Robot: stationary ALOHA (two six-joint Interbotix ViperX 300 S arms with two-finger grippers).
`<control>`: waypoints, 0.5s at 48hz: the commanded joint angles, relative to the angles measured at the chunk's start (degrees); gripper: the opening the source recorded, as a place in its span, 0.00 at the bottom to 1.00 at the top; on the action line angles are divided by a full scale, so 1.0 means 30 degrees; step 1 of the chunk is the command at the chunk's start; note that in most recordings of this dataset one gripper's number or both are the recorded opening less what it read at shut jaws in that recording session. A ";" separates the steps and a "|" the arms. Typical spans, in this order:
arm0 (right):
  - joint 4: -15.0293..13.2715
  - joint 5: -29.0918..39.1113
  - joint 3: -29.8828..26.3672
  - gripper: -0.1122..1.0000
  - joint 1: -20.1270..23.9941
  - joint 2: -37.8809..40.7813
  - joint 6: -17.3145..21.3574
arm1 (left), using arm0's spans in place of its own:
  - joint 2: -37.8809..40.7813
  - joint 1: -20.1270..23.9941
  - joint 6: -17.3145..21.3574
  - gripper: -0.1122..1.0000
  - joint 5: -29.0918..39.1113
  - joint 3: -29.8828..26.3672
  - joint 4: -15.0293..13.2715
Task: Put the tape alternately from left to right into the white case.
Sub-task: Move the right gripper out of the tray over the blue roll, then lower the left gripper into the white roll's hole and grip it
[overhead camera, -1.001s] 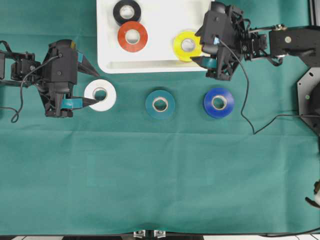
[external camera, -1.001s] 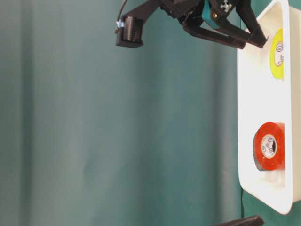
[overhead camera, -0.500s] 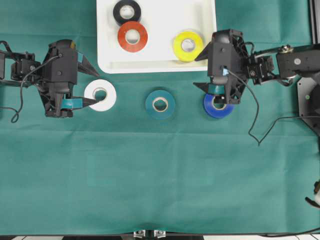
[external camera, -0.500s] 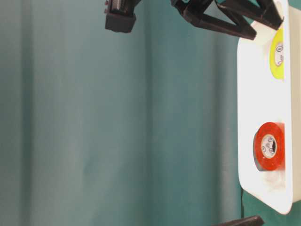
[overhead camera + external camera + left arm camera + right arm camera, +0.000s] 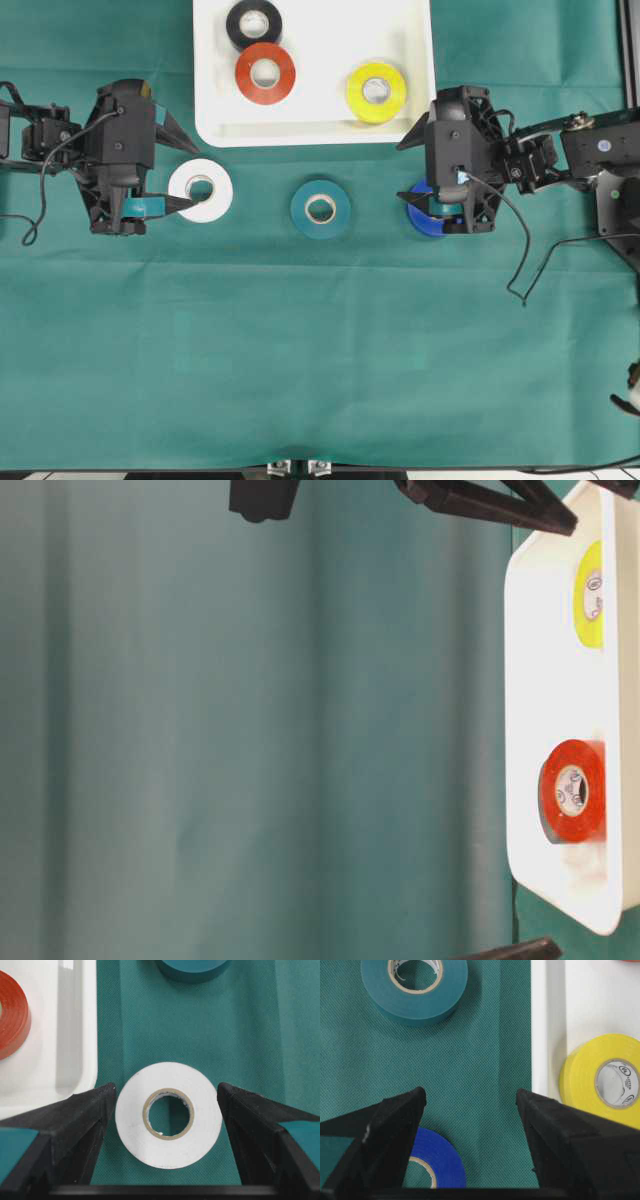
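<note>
The white tape lies flat on the green cloth, and my left gripper stands open astride it. In the left wrist view the white tape sits between both fingers with small gaps. My right gripper is open over the blue tape, which is partly hidden. In the right wrist view the blue tape lies half behind one finger of the right gripper. The teal tape lies between the two. The white case holds black, orange-red and yellow rolls.
The case's front rim runs close beside the right gripper's other finger. Cables trail from both arms at the cloth's left and right edges. The right gripper's fingers show at the top of the table-level view, next to the case.
My right gripper has moved from the case's right rim beside the yellow roll down to the blue roll, staying open. The left gripper and all rolls have stayed in place.
</note>
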 commanded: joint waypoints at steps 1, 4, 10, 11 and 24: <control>0.0000 -0.0205 -0.0176 0.82 0.0059 -0.0352 0.0029 | -0.0146 -0.0088 0.0000 0.89 -0.0117 0.0146 -0.0029; 0.0029 -0.0234 -0.0176 0.82 0.0088 -0.0352 0.0029 | -0.0146 -0.0059 -0.0029 0.89 -0.0088 0.0146 -0.0029; 0.0029 -0.0322 -0.0146 0.82 0.0059 -0.0352 0.0029 | -0.0117 -0.0088 -0.0645 0.89 -0.0088 0.0352 -0.0059; 0.0000 -0.0352 -0.0117 0.82 0.0088 -0.0352 0.0029 | -0.0117 -0.0088 -0.0820 0.89 -0.0059 0.0381 -0.0059; 0.0000 -0.0674 -0.0146 0.82 0.0059 -0.0352 0.0000 | -0.0117 -0.0088 -0.3896 0.89 0.0117 0.0645 -0.0059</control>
